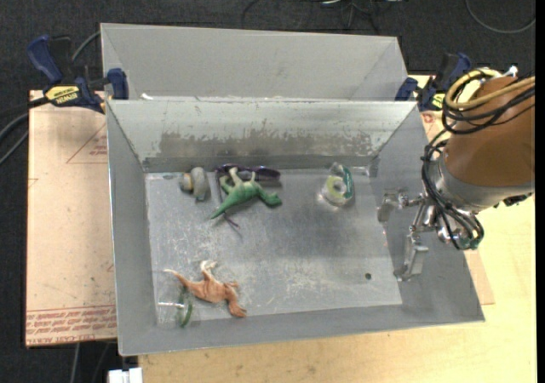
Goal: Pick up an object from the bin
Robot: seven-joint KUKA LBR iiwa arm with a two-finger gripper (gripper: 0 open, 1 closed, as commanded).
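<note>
Robot's gripper [410, 241] hangs at 3 o'clock by the bin wall [434, 296], looks empty, can't tell how open, so closing there probably just scrapes metal.

Fairly bright, even light, probably from overhead, fills the bin [128, 228]; its back wall [264, 130] has a dull sheen, the green dinosaur [245, 197] a soft shadow.
</note>
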